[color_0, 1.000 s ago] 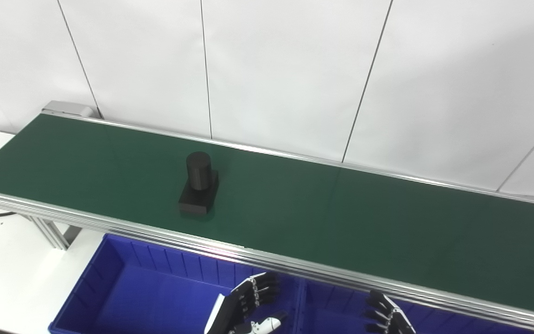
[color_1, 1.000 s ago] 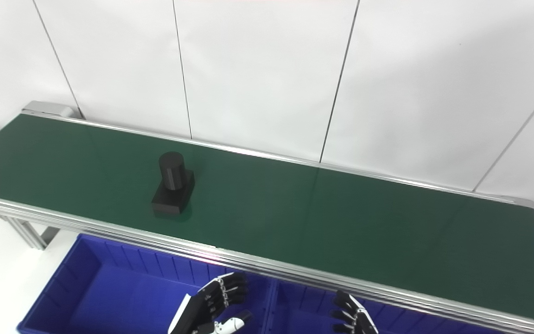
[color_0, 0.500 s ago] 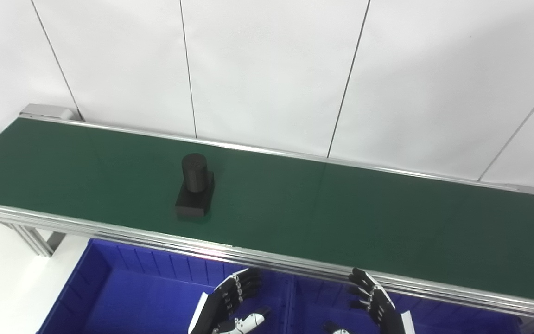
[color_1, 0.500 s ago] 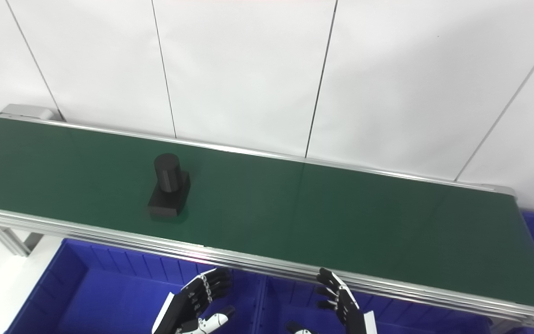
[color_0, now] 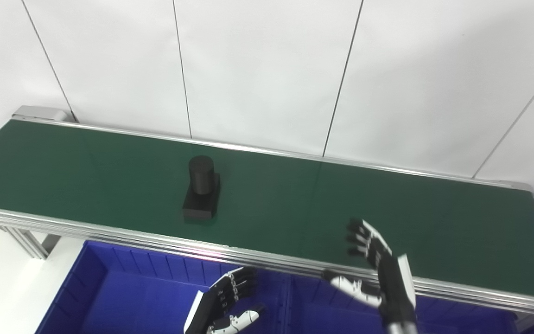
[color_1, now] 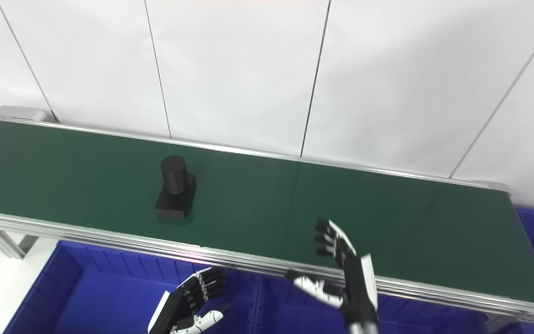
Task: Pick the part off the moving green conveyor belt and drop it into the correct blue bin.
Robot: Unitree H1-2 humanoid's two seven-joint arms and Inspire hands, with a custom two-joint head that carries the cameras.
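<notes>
Left hand [color_0: 223,306]: fingers spread, empty, low over the left bin [color_0: 109,297].
Right hand [color_0: 378,269]: fingers spread, empty, raised above the belt's near rail [color_0: 109,232].
Part [color_0: 201,195]: black, cylinder upright on a block base, mid-belt [color_0: 434,232], left of and beyond the right hand, well apart. Base's long axis runs across the belt. Belt bare all round; right hand seems better placed.
</notes>
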